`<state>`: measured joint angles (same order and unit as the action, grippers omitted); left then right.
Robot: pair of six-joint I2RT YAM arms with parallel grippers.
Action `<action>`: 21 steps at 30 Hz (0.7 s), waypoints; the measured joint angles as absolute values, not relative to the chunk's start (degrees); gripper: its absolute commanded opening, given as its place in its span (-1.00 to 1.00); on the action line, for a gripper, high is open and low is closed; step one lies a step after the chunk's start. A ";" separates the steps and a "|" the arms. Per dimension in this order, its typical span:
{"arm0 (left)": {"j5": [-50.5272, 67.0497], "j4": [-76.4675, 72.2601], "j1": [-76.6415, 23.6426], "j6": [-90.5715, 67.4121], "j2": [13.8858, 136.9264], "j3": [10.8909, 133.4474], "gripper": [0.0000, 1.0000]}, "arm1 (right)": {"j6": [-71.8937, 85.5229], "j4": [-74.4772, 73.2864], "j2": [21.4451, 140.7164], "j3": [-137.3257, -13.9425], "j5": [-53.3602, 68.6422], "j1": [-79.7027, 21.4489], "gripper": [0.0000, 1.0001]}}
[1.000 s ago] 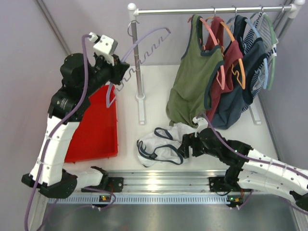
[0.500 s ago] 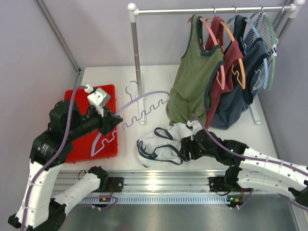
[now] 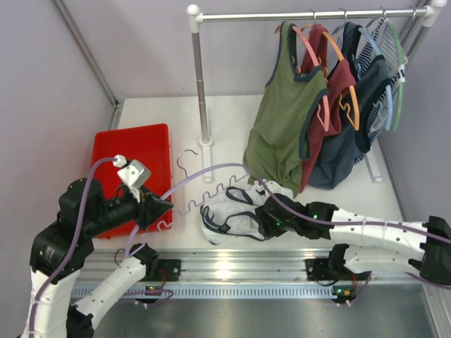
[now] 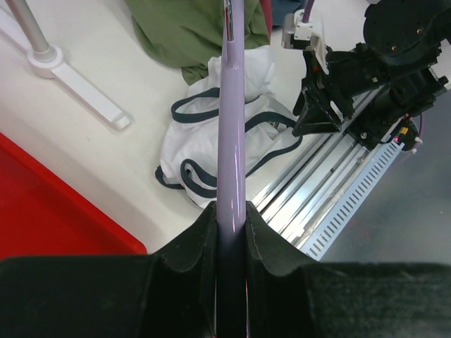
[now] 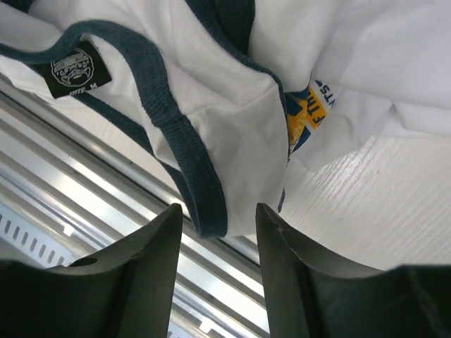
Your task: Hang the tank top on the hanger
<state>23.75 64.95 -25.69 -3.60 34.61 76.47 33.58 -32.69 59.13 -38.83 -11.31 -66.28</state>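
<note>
Left jaws hold the lavender plastic hanger (image 4: 231,155); your half-open right jaws straddle the white navy-trimmed tank top (image 5: 225,134), six o'clock: pinch next.

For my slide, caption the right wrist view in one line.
Jaws apart, the right gripper straddles the navy-trimmed edge of the crumpled white tank top lying on the table.
</note>
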 measured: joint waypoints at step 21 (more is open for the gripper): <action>21.74 68.18 -39.75 -4.29 39.13 74.89 -1.00 | 32.51 -33.50 59.44 -40.62 -11.86 -56.18 -0.89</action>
